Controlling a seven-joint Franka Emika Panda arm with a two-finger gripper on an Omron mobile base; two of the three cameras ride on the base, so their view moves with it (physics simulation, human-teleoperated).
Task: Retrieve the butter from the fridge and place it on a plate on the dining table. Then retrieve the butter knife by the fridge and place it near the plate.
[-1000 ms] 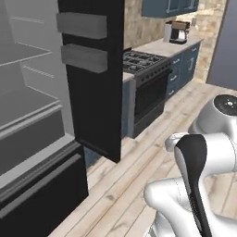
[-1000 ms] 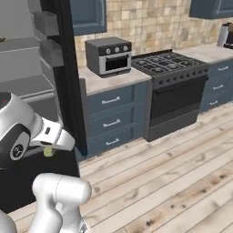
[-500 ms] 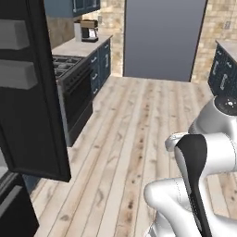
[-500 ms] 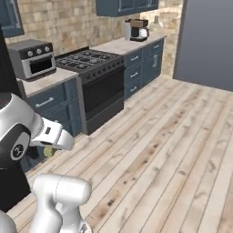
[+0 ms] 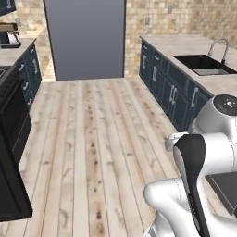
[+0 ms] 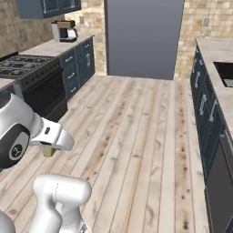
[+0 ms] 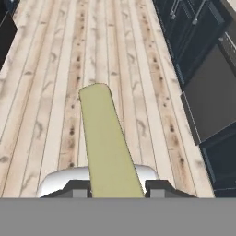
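No text, label, brand, number or sign is showing legibly anywhere in these pictures.
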